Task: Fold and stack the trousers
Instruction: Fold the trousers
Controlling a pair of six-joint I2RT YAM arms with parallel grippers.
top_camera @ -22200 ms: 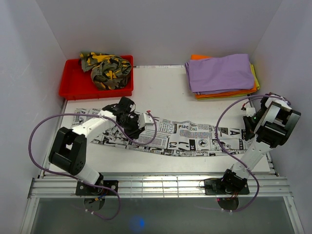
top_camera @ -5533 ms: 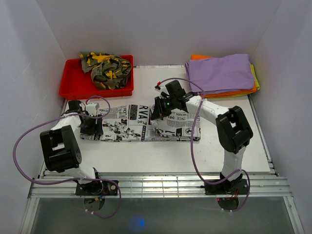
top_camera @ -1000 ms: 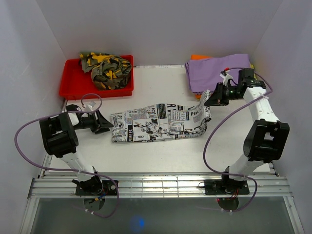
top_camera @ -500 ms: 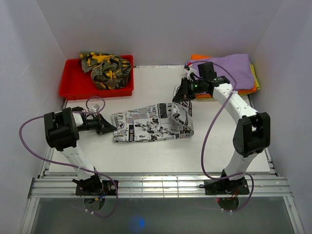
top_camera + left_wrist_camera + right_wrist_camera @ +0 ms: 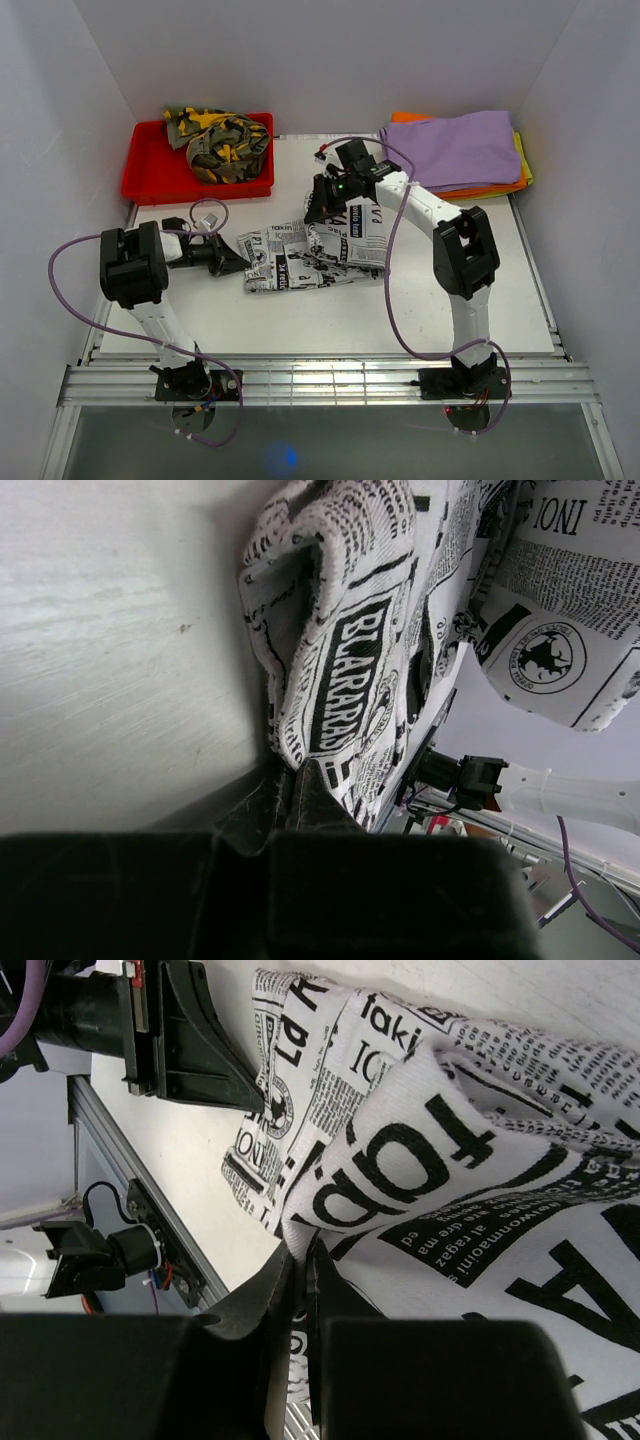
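Note:
The white newsprint trousers (image 5: 320, 258) lie folded at the table's middle, their right end lifted and doubled over to the left. My right gripper (image 5: 312, 212) hangs above their far edge, shut on that raised fold (image 5: 400, 1170), with its fingertips (image 5: 301, 1250) pinching the cloth. My left gripper (image 5: 243, 266) lies low on the table at the trousers' left edge, shut on the hem (image 5: 300, 680), which runs down between its tips (image 5: 283, 780). The camouflage trousers (image 5: 220, 142) sit bunched in the red tray (image 5: 150, 180).
A stack of folded cloths, purple on top (image 5: 455, 148), lies at the back right. The red tray stands at the back left. White walls close in three sides. Bare table (image 5: 470, 300) shows in front and to the right of the trousers.
My right gripper has carried the trousers' right end leftward from near the purple stack, over the rest of the cloth. My left gripper has shut on the left hem.

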